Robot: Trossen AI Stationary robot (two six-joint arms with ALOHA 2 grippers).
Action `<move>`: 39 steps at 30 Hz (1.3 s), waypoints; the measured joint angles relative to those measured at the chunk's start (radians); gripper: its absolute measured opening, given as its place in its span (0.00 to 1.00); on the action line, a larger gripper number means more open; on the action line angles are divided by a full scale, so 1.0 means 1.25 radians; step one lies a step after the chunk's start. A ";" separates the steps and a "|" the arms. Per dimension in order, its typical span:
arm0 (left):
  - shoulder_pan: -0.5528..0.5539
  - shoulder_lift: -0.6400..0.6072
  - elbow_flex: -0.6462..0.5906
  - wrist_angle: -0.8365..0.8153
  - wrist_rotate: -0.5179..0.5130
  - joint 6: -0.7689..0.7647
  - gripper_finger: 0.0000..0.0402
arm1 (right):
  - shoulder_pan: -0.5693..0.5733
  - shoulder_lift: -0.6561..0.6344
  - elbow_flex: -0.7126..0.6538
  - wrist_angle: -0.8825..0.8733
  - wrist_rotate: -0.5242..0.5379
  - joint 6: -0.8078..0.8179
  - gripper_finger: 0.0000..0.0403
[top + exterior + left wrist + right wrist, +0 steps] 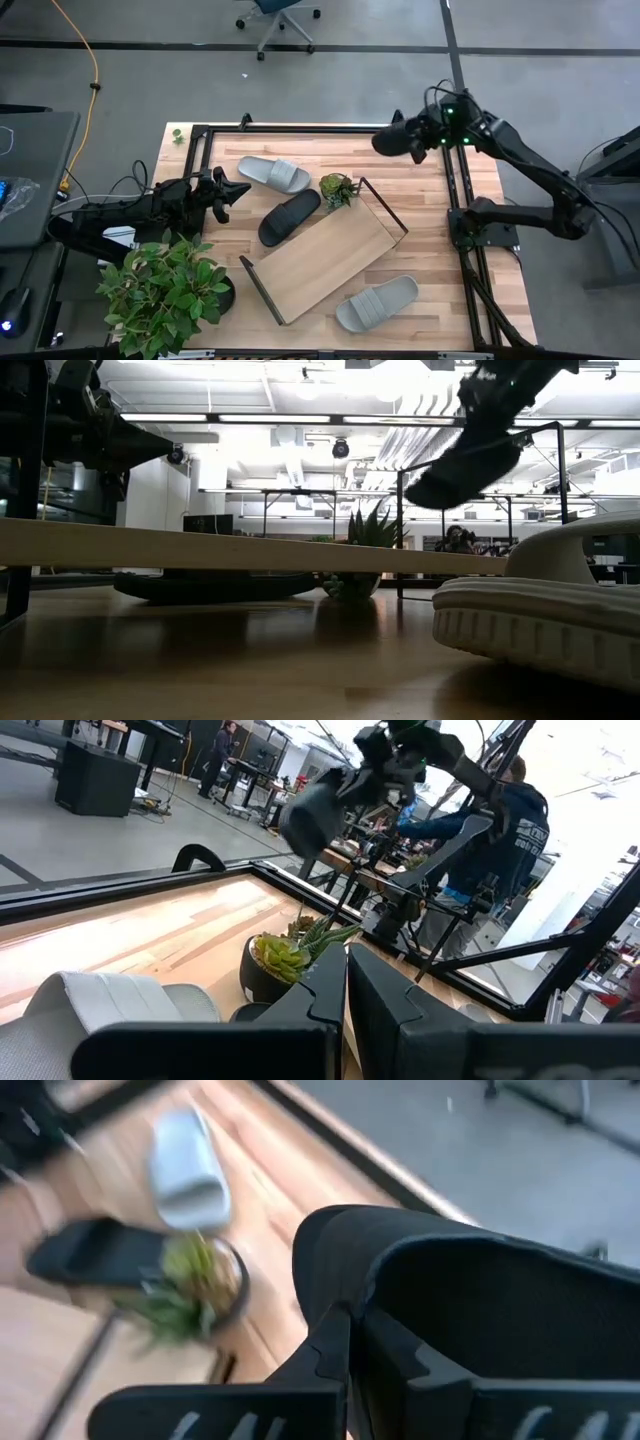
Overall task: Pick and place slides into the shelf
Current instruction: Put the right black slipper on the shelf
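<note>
Over table's far right corner, right gripper [408,141] clamped on matte black slide [392,141], airborne. Carry step. Next: swing toward light-wood plank shelf [325,255] mid-table, lower, release. Left gripper [232,192] idle, fingers together.

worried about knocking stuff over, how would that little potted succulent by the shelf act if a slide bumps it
The small potted succulent would probably slide or tip rather than roll: its pot looks small and light, with leaves spreading wider than it. It sits right beside the shelf and the black slide, so a nudge there may jostle it.
</note>
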 joint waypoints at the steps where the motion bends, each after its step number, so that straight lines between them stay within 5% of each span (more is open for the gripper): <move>1: 0.000 0.000 0.000 0.000 0.000 0.000 0.01 | 0.004 -0.009 0.000 0.019 -0.002 0.005 0.00; 18: 0.000 0.000 0.000 0.005 -0.036 -0.001 0.01 | 0.089 -0.049 0.000 0.427 -0.294 0.160 0.00; 26: 0.000 0.000 0.000 0.005 -0.036 -0.001 0.01 | 0.114 0.018 0.000 0.513 -0.428 0.223 0.00; 33: 0.000 0.000 0.000 0.005 -0.037 -0.001 0.01 | 0.128 0.130 0.116 0.452 -0.519 0.183 0.00; 39: 0.000 0.000 0.000 0.005 -0.037 -0.001 0.01 | 0.132 0.250 0.345 0.069 -0.529 -0.040 0.00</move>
